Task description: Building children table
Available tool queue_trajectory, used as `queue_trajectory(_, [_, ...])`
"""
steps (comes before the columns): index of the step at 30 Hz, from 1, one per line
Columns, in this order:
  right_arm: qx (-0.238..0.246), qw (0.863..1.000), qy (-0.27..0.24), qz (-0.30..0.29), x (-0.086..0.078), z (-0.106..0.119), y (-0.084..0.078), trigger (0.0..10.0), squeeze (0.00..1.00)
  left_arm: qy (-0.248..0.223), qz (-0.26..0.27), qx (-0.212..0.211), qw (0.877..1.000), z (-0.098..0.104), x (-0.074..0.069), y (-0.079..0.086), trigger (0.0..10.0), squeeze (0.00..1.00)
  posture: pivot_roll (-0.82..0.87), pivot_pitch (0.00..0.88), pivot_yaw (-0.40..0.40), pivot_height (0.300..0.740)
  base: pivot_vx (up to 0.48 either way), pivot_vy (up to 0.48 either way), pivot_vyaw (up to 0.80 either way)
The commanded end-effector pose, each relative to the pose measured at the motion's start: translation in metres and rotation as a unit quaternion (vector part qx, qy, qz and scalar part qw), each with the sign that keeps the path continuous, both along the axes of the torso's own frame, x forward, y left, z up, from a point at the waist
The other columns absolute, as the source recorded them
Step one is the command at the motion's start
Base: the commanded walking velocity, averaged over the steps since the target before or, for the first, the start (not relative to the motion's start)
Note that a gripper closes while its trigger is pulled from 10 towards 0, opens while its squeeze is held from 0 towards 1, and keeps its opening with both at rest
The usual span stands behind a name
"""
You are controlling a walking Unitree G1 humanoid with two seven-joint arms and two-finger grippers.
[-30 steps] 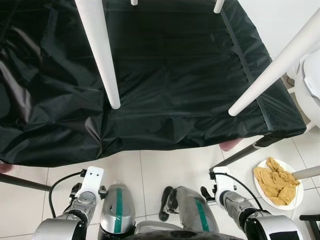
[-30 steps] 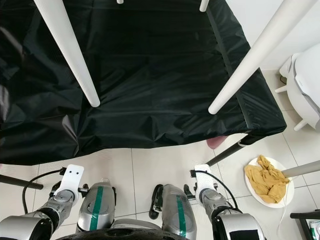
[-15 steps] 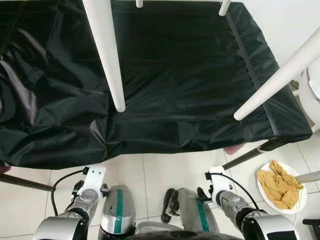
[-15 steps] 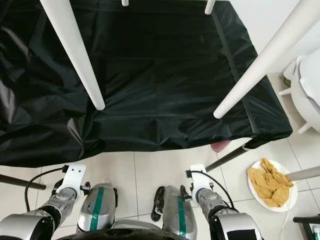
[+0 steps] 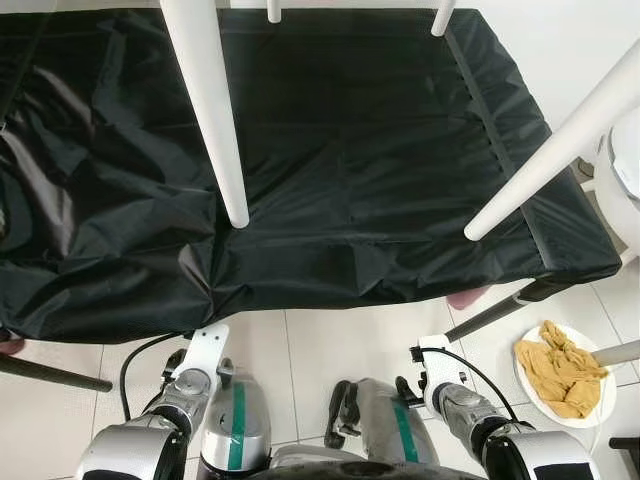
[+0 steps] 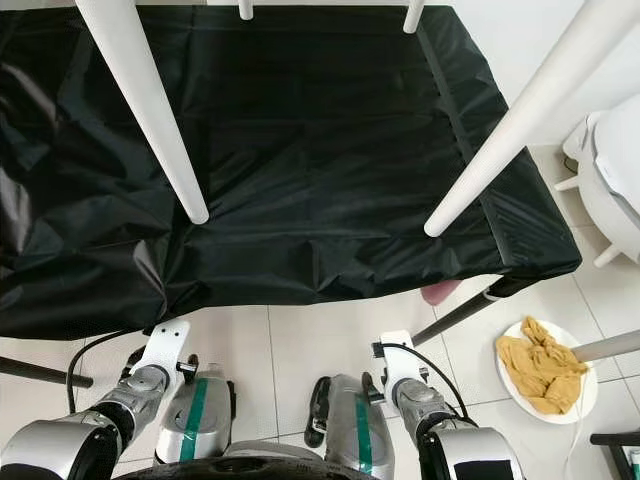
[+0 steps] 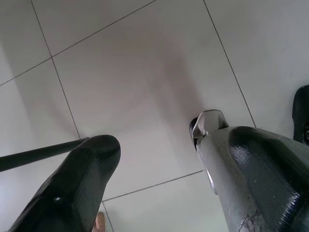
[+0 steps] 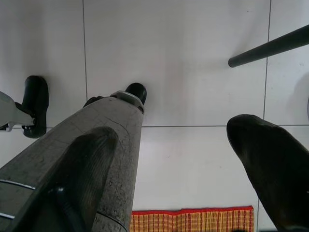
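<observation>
Four legs: white table legs [image 5: 205, 110] point downward, so the children's table stands upright on the black-covered desk [image 5: 360, 200], likely for fitting.
Left gripper [image 7: 154, 159]: released, empty, hanging low over floor tiles.
Right gripper [image 8: 174, 159]: likewise spread, empty, beside robot's leg.
Plate [image 5: 600, 395]: on floor at right, holding yellow cloth [image 5: 560, 365].

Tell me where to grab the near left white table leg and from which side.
Grip the near left white leg on its slim lower stretch, just above the rounded tip resting on the black cover. It is a smooth, tapered round shaft leaning slightly, so approach from the robot's side with fingers straddling it crosswise. The left gripper is open, probably closest.
</observation>
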State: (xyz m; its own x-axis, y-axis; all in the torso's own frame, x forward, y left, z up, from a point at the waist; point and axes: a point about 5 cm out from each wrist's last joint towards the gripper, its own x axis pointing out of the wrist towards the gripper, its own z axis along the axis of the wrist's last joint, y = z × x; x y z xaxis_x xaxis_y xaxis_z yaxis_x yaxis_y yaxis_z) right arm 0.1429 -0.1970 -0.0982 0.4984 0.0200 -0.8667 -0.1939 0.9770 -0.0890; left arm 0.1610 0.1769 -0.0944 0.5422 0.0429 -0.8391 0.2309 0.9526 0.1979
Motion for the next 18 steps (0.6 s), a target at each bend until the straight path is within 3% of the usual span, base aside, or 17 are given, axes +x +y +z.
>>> queue_trajectory(1, [-0.003,1.000,0.018,-0.003,-0.0092,-0.0035,-0.0007,10.0,0.00,0.025,-0.016,-0.006,1.000,-0.0044,-0.0101,-0.0001,10.0,0.00,0.09,0.000,-0.007,0.740,0.000,0.000,0.00])
queue_trajectory(9, [-0.002,1.000,0.019,-0.013,-0.0135,-0.0050,0.0001,10.0,0.00,0.030,-0.035,-0.005,0.999,-0.0043,-0.0088,-0.0031,10.0,0.00,0.03,0.000,0.037,0.740,0.000,0.000,0.00])
queue_trajectory(18, [0.001,1.000,0.022,-0.018,-0.0169,-0.0061,0.0007,10.0,0.00,0.035,-0.039,-0.010,0.999,-0.0046,-0.0083,-0.0060,10.0,0.00,0.04,0.000,0.027,0.740,0.000,0.000,0.00])
